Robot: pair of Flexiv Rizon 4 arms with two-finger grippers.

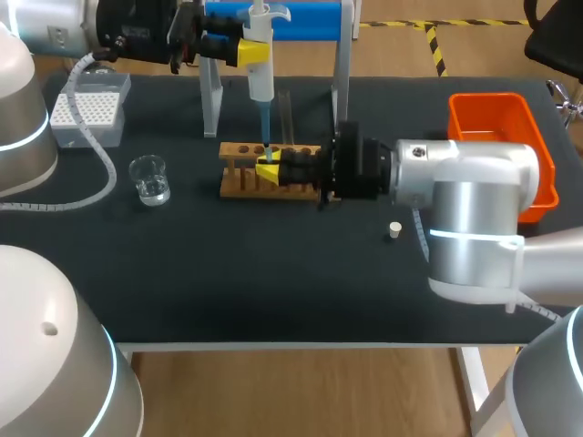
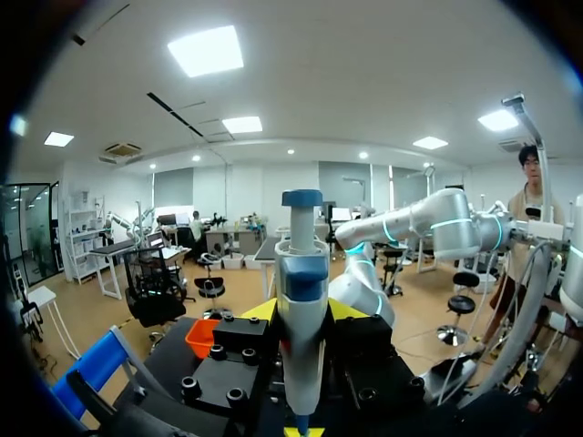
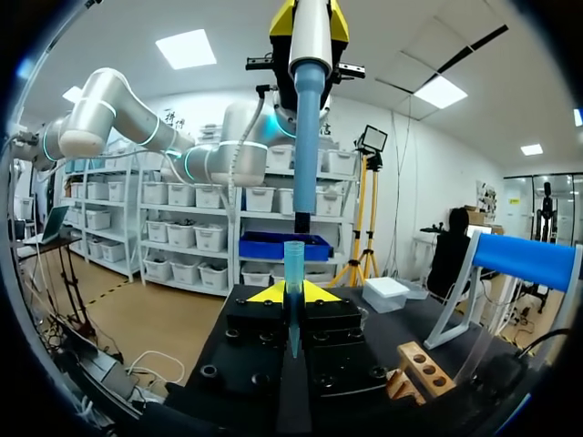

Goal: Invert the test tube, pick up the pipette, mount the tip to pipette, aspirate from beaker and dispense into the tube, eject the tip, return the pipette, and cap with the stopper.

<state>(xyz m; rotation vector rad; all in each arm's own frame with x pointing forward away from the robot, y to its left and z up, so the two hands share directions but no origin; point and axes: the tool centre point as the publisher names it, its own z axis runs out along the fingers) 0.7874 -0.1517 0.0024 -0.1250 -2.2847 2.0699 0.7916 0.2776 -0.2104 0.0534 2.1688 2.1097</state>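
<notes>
Left gripper (image 1: 248, 50) clamped on pipette (image 1: 260, 77), right gripper (image 1: 271, 170) on pipette tip (image 3: 293, 269); likely mounting the tip; ejection, return, stopper (image 1: 394, 229) pending.

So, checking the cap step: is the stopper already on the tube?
No, the stopper lies on the table, away from the tube.

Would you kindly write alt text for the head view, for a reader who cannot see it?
The left gripper holds a pipette upright, its point above a pipette tip held by the right gripper at the wooden rack. A beaker, tip box, stopper and orange bin stand around on the table.
</notes>
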